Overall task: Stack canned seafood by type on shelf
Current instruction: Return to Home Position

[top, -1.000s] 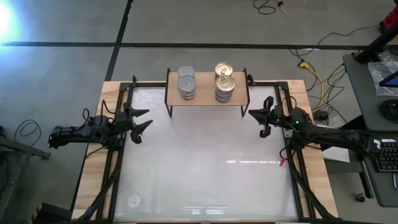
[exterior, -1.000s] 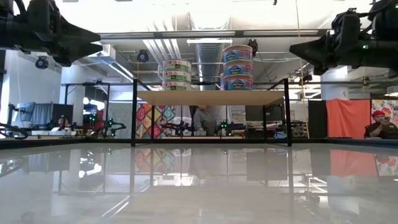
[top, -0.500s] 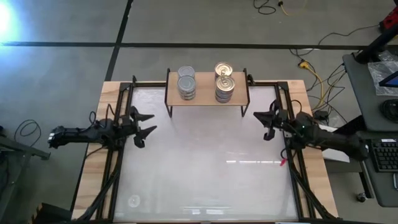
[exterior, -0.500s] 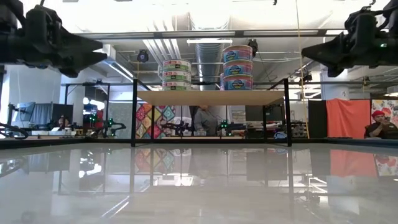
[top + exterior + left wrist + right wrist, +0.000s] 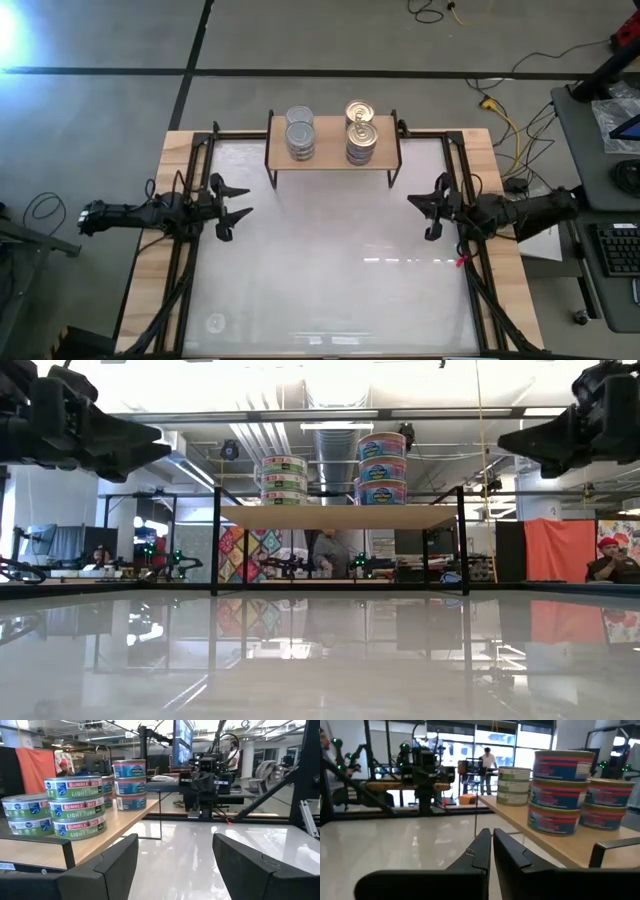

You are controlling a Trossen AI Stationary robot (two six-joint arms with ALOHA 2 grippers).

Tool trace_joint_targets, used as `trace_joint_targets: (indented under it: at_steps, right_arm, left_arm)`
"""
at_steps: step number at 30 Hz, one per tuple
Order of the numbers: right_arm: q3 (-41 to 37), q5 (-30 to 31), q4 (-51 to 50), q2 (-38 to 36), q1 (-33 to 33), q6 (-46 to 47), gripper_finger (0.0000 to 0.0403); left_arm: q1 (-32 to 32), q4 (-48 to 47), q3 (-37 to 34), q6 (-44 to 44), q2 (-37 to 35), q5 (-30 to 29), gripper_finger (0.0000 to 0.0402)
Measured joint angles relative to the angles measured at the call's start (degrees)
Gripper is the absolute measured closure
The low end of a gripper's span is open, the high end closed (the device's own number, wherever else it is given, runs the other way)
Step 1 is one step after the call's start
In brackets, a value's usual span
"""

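Over the last second the right gripper has drawn back from the shelf toward the right edge of the table. The left gripper, near the left edge, has barely shifted. The cans on the shelf at the table's far side have not moved. From above only lids show: silver on the left, gold pull-rings on the right. The low view shows the labels instead, green cans three high and blue cans three high. The left wrist view adds a lower green stack beside the tall one. That view shows the left gripper spread wide and holding nothing. The right wrist view shows the right gripper closed to a thin slit, also holding nothing.
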Motion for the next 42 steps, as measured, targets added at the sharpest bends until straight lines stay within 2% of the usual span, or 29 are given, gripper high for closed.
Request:
trace_joint_targets:
  at_steps: [3, 8, 15, 20, 27, 31, 35, 42]
  right_arm:
    - [0.0, 0.2, -0.5, -1.9, 2.4, -2.0, 0.0390]
    - [0.0, -3.4, 0.1, -3.5, 3.2, -6.6, 0.0390]
    - [0.0, -18.5, -0.4, -3.5, -2.5, -2.5, 0.0390]
    - [0.0, -22.1, -0.5, -3.4, -6.9, -4.5, 0.0390]
    - [0.0, -22.6, -6.3, -3.1, -7.7, -2.7, 0.0390]
    - [0.0, -22.5, -5.7, -3.0, -7.7, -3.7, 0.0390]
    - [0.0, -18.9, -5.8, -3.0, -7.8, -3.2, 0.0390]
    - [0.0, -16.6, -6.4, -3.0, -7.8, -3.3, 0.0390]
  left_arm:
    - [0.0, -0.4, 0.0, -0.5, 0.0, 0.0, 0.0161]
    - [0.0, -2.2, 0.0, -0.8, 0.0, -0.8, 0.0161]
    - [0.0, -2.5, 0.0, 1.6, 0.6, -0.5, 0.0161]
    - [0.0, -2.6, 0.0, 0.9, 0.9, 1.1, 0.0161]
    - [0.0, -2.7, 0.0, 2.0, 1.3, 1.2, 0.0161]
    - [0.0, -2.8, 0.0, 1.4, 2.1, 2.2, 0.0161]
    - [0.0, -3.1, 0.0, -2.7, 3.6, 5.6, 0.0161]
    - [0.0, -3.2, 0.1, -2.6, 6.1, 5.5, 0.0161]
